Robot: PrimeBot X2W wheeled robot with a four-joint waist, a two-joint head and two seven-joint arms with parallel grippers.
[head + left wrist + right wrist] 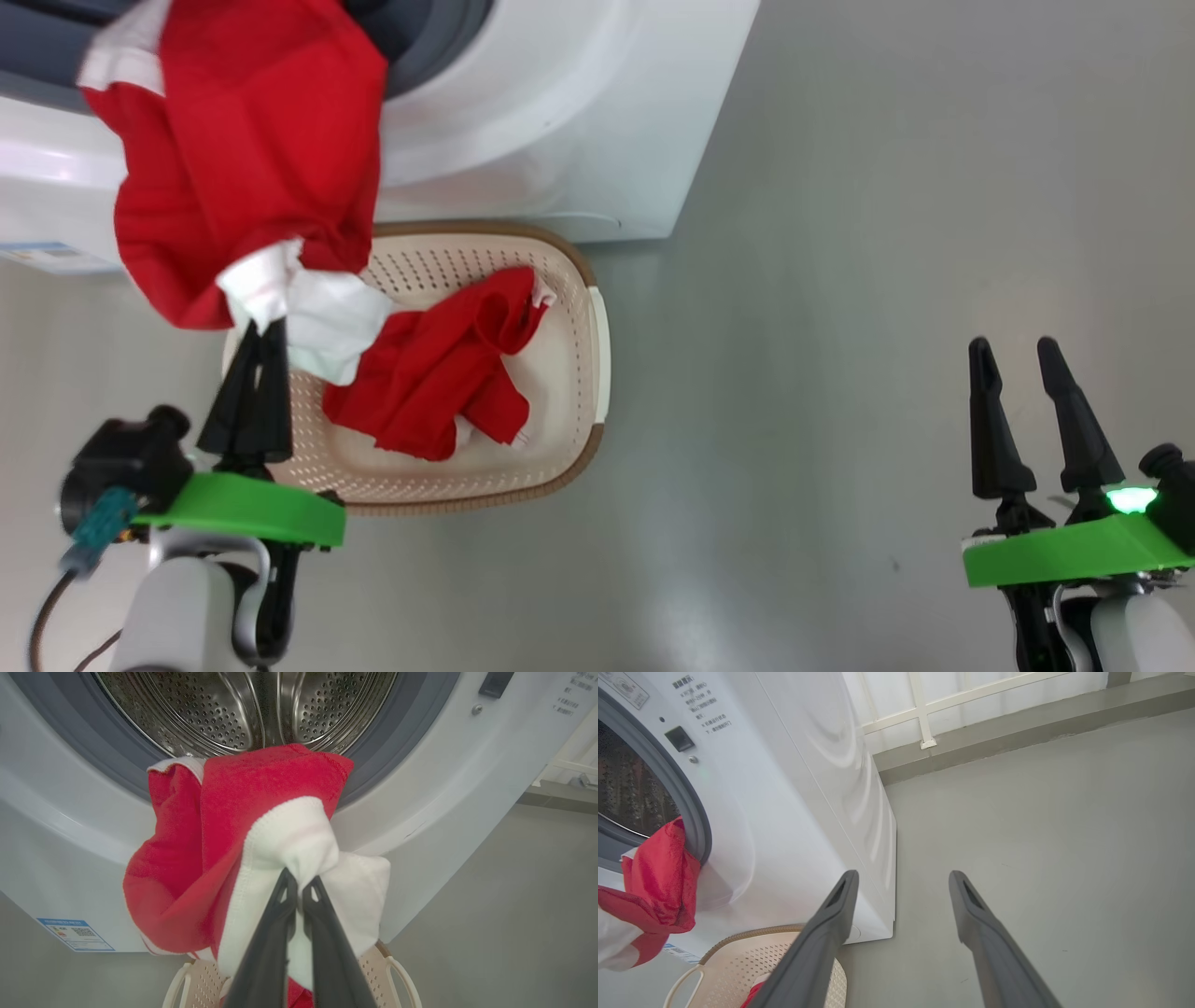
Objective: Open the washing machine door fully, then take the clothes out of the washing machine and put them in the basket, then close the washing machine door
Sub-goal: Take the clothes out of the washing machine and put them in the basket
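Observation:
A red garment with a white panel (243,140) hangs out of the washing machine (560,112), its upper end still over the grey gasket at the steel drum (243,709). My left gripper (266,327) is shut on its white part (299,849), just above the basket's left end. The cream basket (569,392) stands on the floor against the machine's front, and another red garment (439,373) lies inside it. Far to the right, my right gripper (1013,345) stands open over bare floor with nothing between its fingers (840,900). The washing machine door is out of view.
A blue label (74,933) marks the machine's lower corner. Grey floor (887,233) stretches to the right of machine and basket. Behind the machine a low kerb and a white railing (924,709) run along the wall.

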